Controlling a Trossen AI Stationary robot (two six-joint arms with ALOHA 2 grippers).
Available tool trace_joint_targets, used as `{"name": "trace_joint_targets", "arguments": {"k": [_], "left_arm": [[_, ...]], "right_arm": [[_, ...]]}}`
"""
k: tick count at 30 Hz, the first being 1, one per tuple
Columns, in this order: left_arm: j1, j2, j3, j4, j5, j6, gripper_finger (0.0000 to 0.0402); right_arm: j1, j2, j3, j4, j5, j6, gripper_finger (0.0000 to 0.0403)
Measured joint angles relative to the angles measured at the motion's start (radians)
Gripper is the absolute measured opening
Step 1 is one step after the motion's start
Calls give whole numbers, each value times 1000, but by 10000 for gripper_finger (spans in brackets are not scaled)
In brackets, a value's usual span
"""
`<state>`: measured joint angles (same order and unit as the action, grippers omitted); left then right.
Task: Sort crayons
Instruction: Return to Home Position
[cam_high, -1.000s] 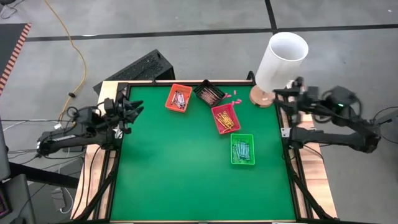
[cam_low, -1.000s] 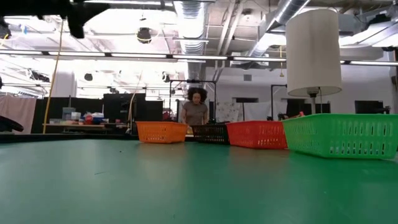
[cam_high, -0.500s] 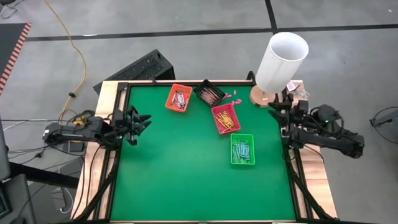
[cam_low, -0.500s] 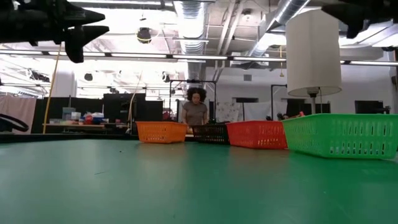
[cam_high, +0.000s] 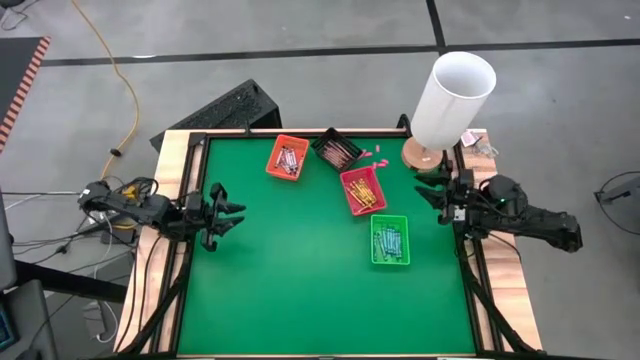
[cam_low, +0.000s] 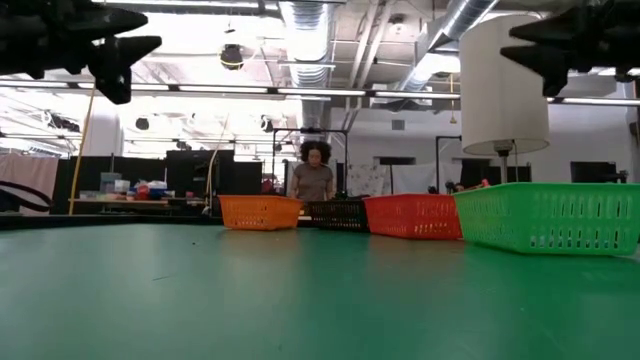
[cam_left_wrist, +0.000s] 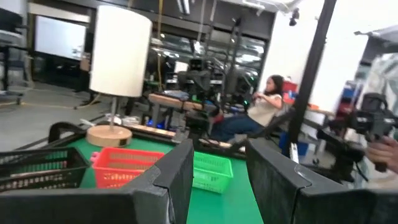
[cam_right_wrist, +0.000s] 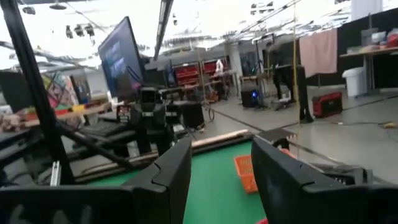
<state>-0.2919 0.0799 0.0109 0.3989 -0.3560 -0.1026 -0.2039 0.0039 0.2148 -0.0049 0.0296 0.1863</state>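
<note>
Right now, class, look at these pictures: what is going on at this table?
Nothing is being handled. The left gripper and the right gripper hang open and empty over the left and right edges of the green table. The crayons lie in the orange tray, black tray, red tray and green tray.

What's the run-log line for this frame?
left gripper: open, empty, at left table edge | right gripper: open, empty, at right edge | crayons: in trays
</note>
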Motion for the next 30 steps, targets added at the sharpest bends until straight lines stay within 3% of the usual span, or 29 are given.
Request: {"name": "trace_joint_targets", "arguments": {"k": [10,14,21,30], "left_arm": [[-102,-13,1,6,27,23,135],[-143,-47,1,-67,-11,30,135],[-160,-71,1,-119,-270,46,135],[-160,-69,1,-137,-253,17,135]], "right_arm": [[84,-1,-195,309,-5,-51,177],[121,1,-206,231,-5,-63,177],[146,2,-207,110,23,-47,177],[145,3,-208,39,14,-47,177]]}}
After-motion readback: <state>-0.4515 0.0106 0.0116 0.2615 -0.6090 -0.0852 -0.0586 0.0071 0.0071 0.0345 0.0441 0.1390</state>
